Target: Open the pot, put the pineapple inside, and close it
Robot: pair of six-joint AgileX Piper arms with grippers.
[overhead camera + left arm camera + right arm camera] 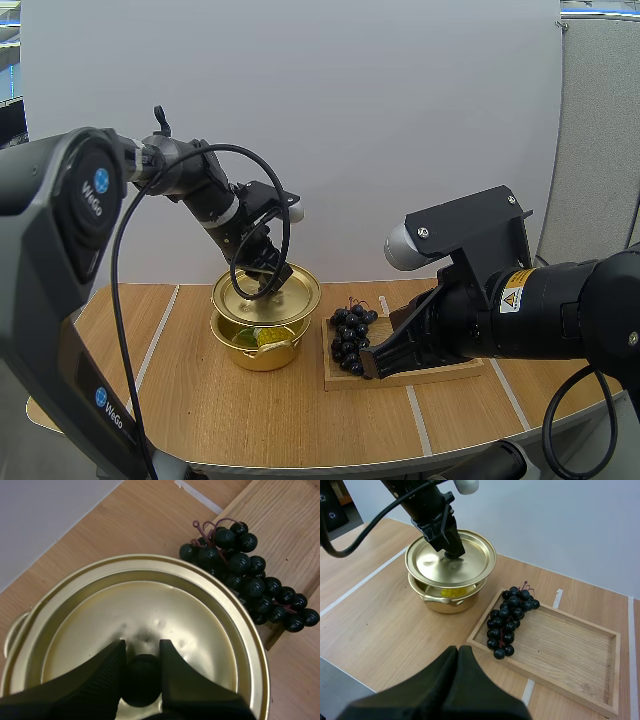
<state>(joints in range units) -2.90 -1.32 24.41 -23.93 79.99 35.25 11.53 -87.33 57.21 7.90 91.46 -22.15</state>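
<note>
My left gripper point(262, 268) is shut on the black knob point(141, 676) of the gold lid point(267, 294), which hangs a little above the gold pot point(258, 346). Through the gap under the lid, a yellow pineapple point(451, 592) lies inside the pot. In the left wrist view the fingers point(102, 667) pinch the knob from both sides. My right gripper point(372, 362) hovers shut over the front of the wooden tray point(440, 372), its fingers lying together as one dark wedge point(458, 666).
A bunch of dark grapes point(351, 334) lies on the left end of the wooden tray point(570, 645), just right of the pot. White tape lines point(160, 335) cross the wooden table. The table's front edge is near my right arm.
</note>
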